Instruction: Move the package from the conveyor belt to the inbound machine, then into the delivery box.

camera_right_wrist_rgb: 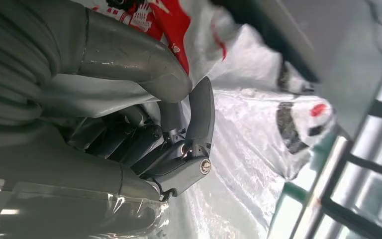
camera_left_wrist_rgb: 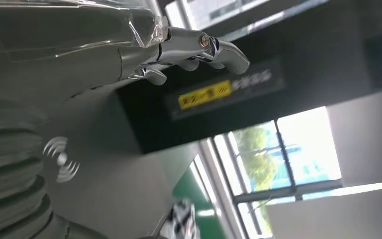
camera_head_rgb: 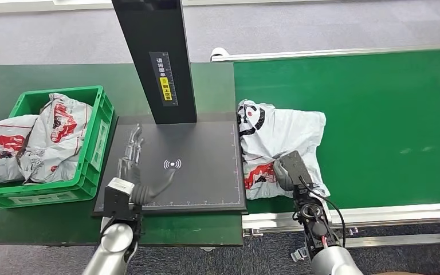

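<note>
The white package [camera_head_rgb: 281,146] lies on the green conveyor belt [camera_head_rgb: 389,120] at its left end, just beside the black inbound machine [camera_head_rgb: 175,166]. The right hand [camera_head_rgb: 289,171] rests on it, fingers curled; whether it grips is unclear. The left hand [camera_head_rgb: 130,157] hovers released over the scanner plate. The green delivery box [camera_head_rgb: 94,143] sits left on the green tabletop [camera_head_rgb: 11,77]; grey carpet [camera_head_rgb: 321,26] lies beyond.

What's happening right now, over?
Right hand on package, still on conveyor belt. Left hand open over inbound machine. Nothing in the way.
</note>
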